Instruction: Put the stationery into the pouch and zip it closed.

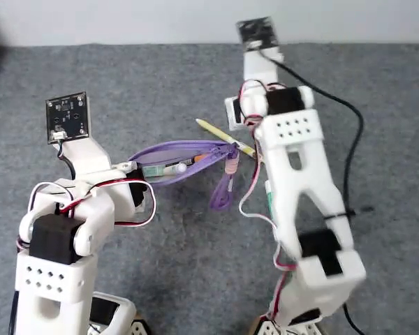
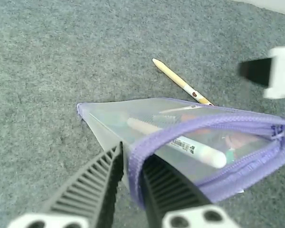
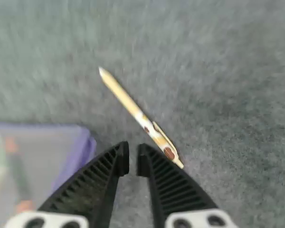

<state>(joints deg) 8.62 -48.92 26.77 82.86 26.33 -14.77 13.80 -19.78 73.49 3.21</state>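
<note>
A clear pouch with a purple zipper lies open in the middle of the grey mat. My left gripper is shut on its left end. In the left wrist view the fingers pinch the zipper edge of the pouch, and a white pen and other small items lie inside. A yellow pen rests on the mat just beyond the pouch's right end. My right gripper is slightly open and holds nothing. Its tips are moving in the air, well above the yellow pen and the pouch's corner.
A purple wrist strap trails from the pouch's right end toward the front. The right arm stretches over that end, with a black cable beside it. Part of that arm appears in the left wrist view. Open mat lies to the far left.
</note>
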